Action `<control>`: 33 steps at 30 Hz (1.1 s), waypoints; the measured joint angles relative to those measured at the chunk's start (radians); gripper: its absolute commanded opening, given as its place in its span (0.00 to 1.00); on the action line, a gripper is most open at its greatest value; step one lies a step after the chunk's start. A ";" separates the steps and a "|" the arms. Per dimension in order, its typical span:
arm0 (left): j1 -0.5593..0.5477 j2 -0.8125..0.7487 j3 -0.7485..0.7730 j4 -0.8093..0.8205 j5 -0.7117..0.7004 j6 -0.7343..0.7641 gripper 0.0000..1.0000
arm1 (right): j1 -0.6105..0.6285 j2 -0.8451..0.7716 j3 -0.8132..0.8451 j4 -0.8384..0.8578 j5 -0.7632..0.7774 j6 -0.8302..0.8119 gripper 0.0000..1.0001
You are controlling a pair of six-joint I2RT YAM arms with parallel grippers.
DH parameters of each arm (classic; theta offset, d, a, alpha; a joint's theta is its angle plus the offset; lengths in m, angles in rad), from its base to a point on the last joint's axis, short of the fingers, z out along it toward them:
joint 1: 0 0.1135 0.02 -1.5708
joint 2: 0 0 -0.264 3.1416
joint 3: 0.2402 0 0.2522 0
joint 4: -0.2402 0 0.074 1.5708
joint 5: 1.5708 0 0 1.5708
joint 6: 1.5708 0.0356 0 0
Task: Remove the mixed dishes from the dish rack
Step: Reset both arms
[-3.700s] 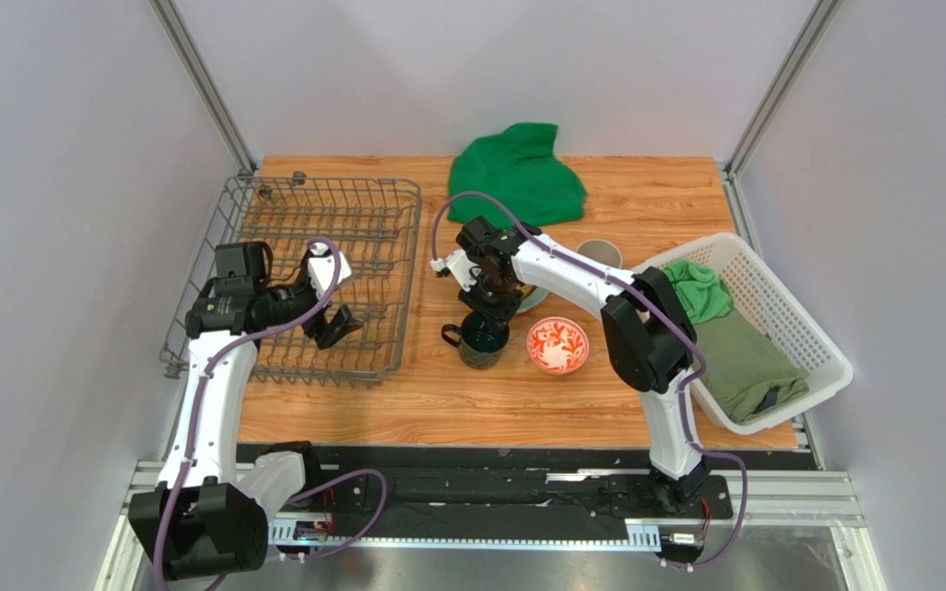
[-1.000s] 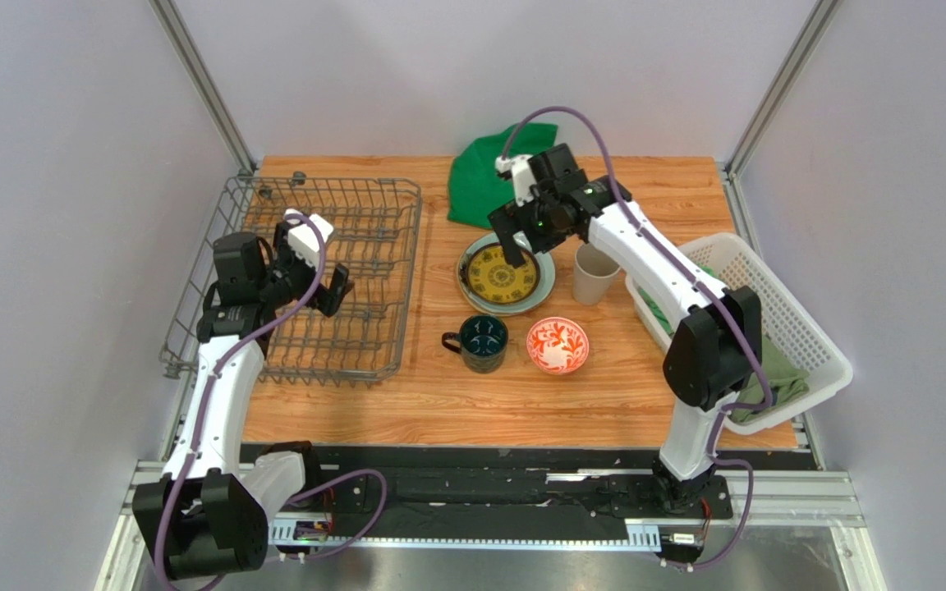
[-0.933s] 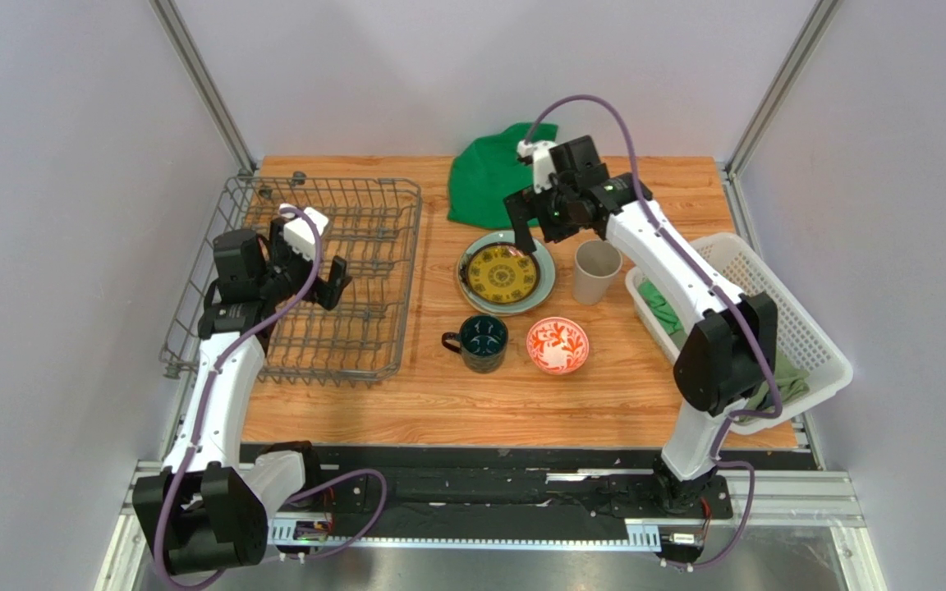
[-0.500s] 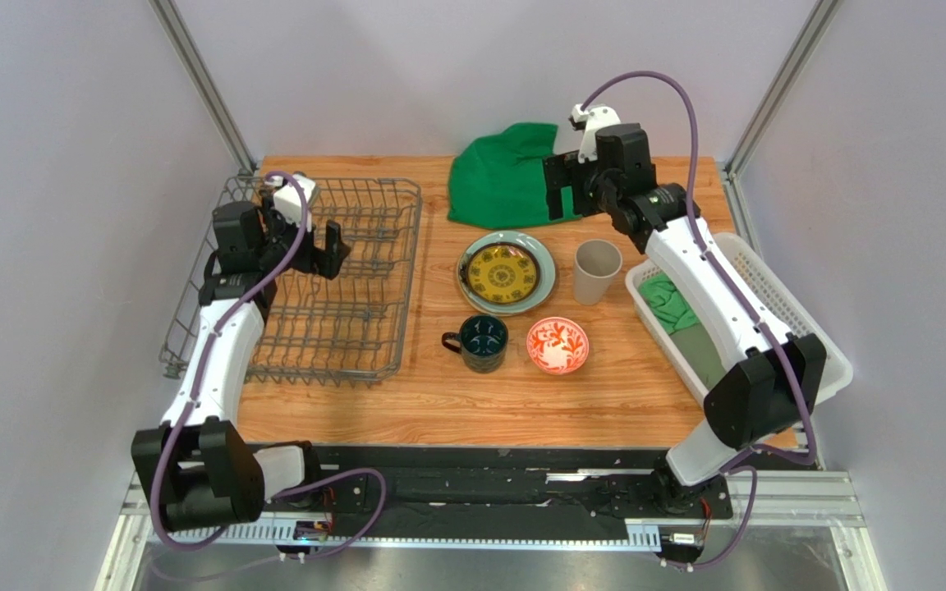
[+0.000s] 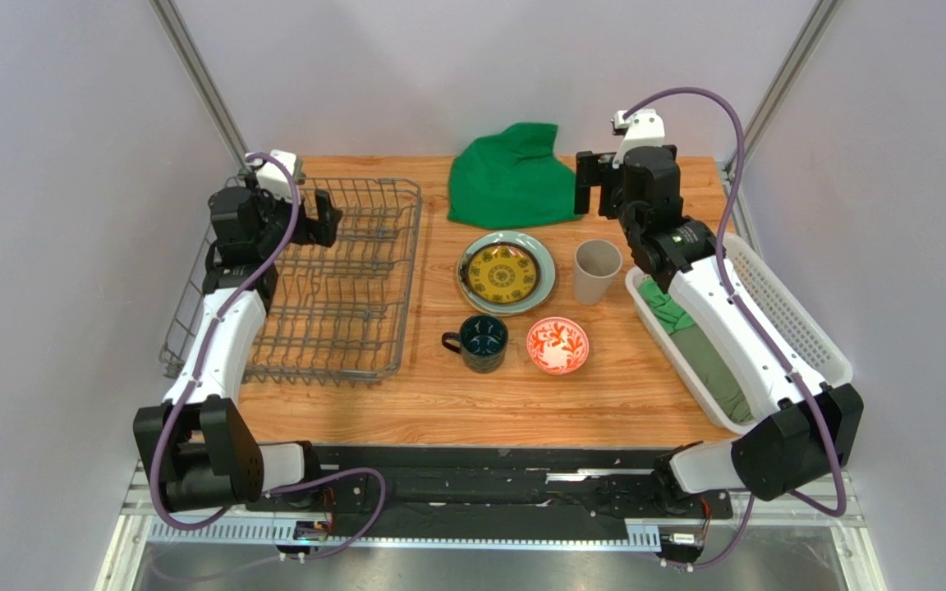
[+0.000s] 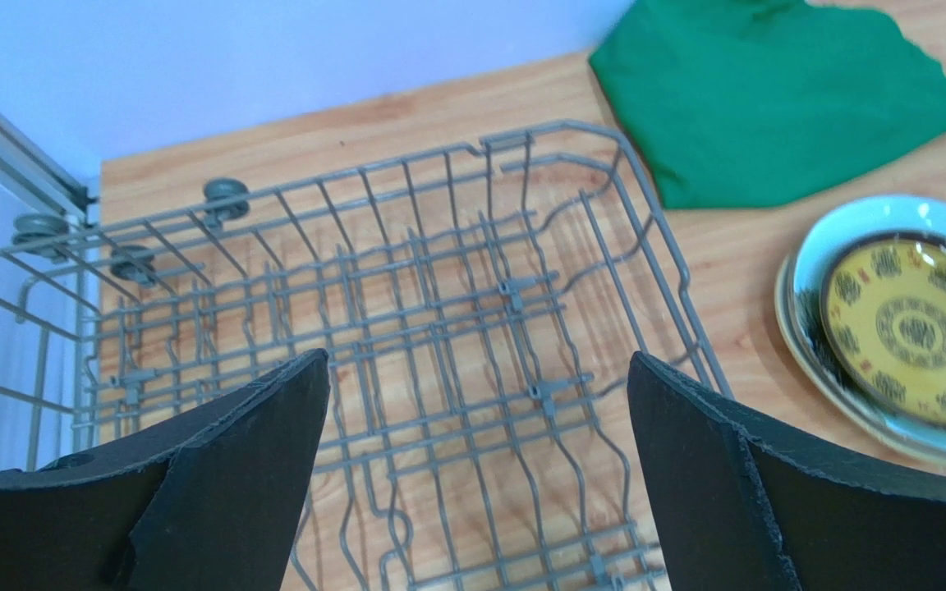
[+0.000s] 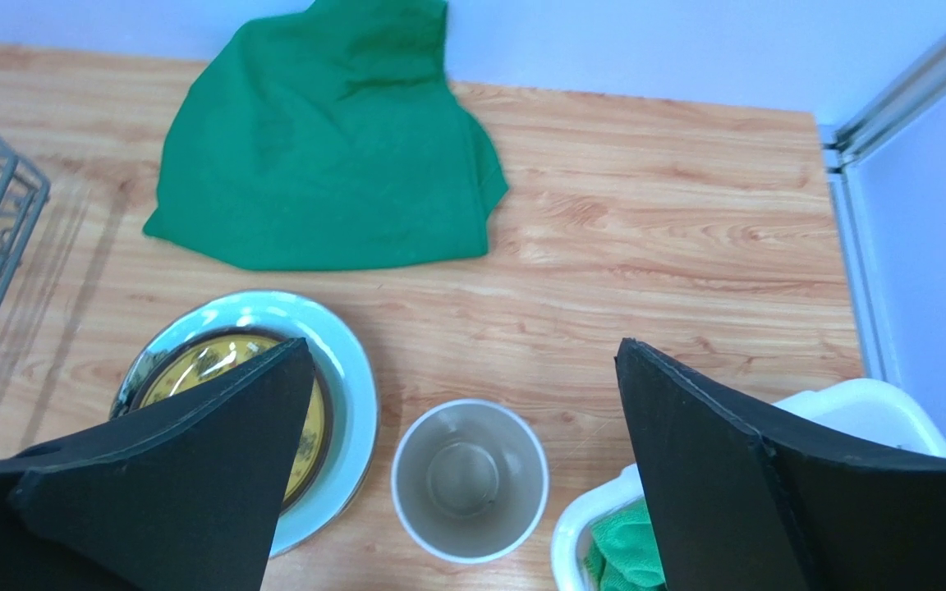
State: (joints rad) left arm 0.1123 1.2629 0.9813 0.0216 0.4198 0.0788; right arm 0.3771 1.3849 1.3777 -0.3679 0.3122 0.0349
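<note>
Left wrist view: the left gripper [image 6: 478, 363] has its two black, matte, wedge-shaped fingers [image 6: 231, 480] spread wide with nothing between them, hanging above the dish rack [image 6: 564, 127]. The rack is a rectangular grey wire grid with upright prongs and raised sides, and it stands on the left part of the wood-grain table [image 5: 638, 394]. In the right wrist view, the right gripper [image 7: 461, 351] is likewise released, its dark fingers [image 7: 737, 480] held apart over the far right of the table and touching nothing. Directly below that gap stands the beige handleless cup [image 7: 469, 478], round, smooth, upright and mouth-up. Just beside it to the left lies the pale green plate [image 7: 349, 369], glossy, with the small yellow-and-dark patterned plate [image 6: 916, 333] stacked on it. A cream edge shows beneath the green rim; its pattern cannot be made out. Nearer the arm bases, the dark teal mug [image 5: 483, 341] stands upright with its handle pointing left, and the red-and-white bowl [image 5: 557, 345] sits just to its right. A soft, folded green cloth [image 7: 330, 148] lies at the far edge. A white plastic lattice basket [image 5: 786, 320] holding green fabric occupies the right side.
</note>
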 measured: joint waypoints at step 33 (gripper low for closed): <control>-0.101 -0.019 0.043 0.138 -0.169 -0.030 0.99 | 0.000 -0.151 -0.168 0.209 0.193 -0.108 1.00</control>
State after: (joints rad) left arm 0.0113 1.2434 1.0245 0.1600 0.2512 0.0486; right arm 0.3771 1.2343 1.2098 -0.1585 0.5049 -0.0727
